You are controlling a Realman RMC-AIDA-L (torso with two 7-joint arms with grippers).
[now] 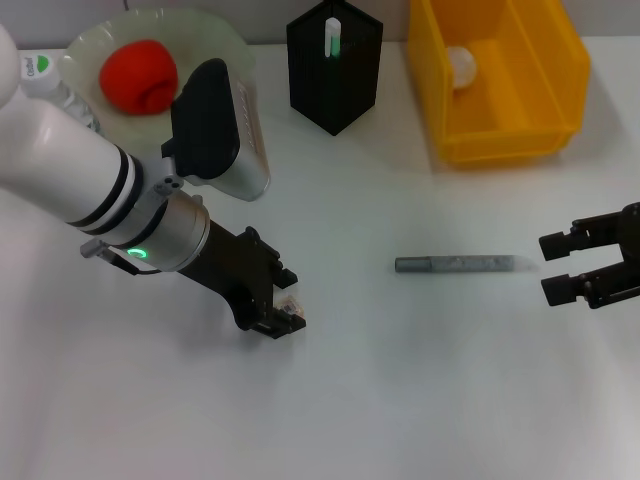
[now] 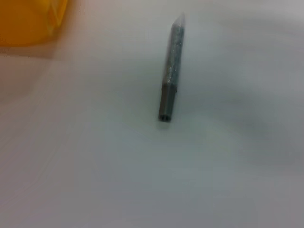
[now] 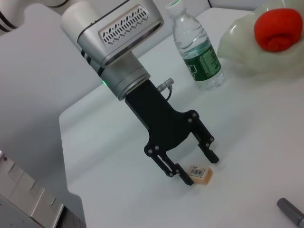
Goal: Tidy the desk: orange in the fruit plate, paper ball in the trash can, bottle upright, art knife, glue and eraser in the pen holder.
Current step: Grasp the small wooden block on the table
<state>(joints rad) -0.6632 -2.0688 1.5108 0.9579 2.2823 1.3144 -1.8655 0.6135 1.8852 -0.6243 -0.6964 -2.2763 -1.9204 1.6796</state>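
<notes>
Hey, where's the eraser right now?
The eraser lies on the white table, left of centre in the head view, between the open fingers of the left hand.

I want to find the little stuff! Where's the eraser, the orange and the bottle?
eraser [image 3: 200, 174], right wrist view, on its labelled top face.
orange [image 1: 138, 77], head view, middle of the fruit.
bottle [image 3: 201, 61], right wrist view, on its green label.

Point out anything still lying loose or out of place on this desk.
Two things lie loose on the table. A grey stick lies flat mid-table, outside the pen holder. The eraser sits on the table between the open fingers of the left gripper. The right gripper is open beyond the stick's tip.
</notes>
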